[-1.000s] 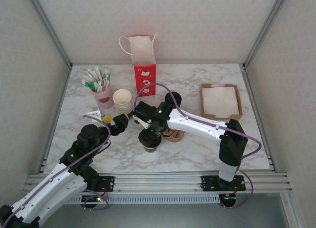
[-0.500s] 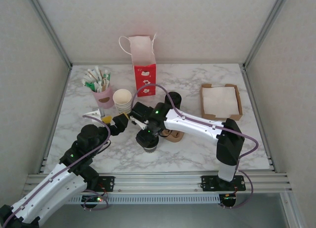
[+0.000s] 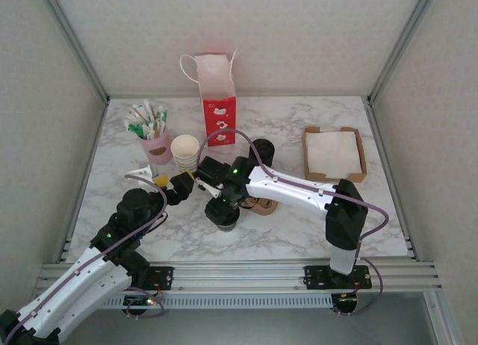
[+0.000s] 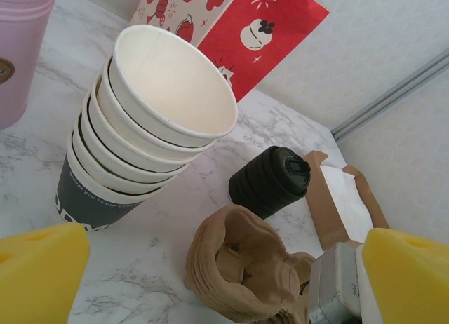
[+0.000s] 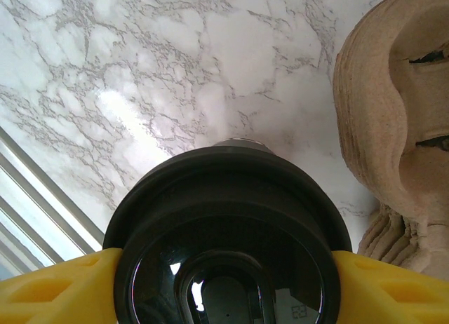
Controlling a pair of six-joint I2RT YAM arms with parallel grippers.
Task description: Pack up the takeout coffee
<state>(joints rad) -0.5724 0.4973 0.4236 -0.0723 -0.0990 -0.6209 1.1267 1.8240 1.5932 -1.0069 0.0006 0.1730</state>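
Takeout coffee [image 5: 228, 198], lidded, clamped in right gripper [image 5: 226, 285]; left gripper [image 4: 224, 271] spread wide, empty.

Top view: illumination is bright, even and diffuse, falling from above. The table [image 3: 276, 237] carries only soft, short shadows beneath the arms, and focus holds sharp to every table edge.

Right wrist view: a white glare patch lies on the marble toward the near table edge. The glossy black lid of the takeout coffee [image 5: 228, 219] mirrors small highlights. The right gripper [image 5: 224, 296] fingers [image 5: 49, 289] are blurred.

Left wrist view: the left gripper [image 4: 224, 282] fingers [image 4: 42, 268] are out of focus. The cup stack [image 4: 140, 135] is sharp and evenly lit.
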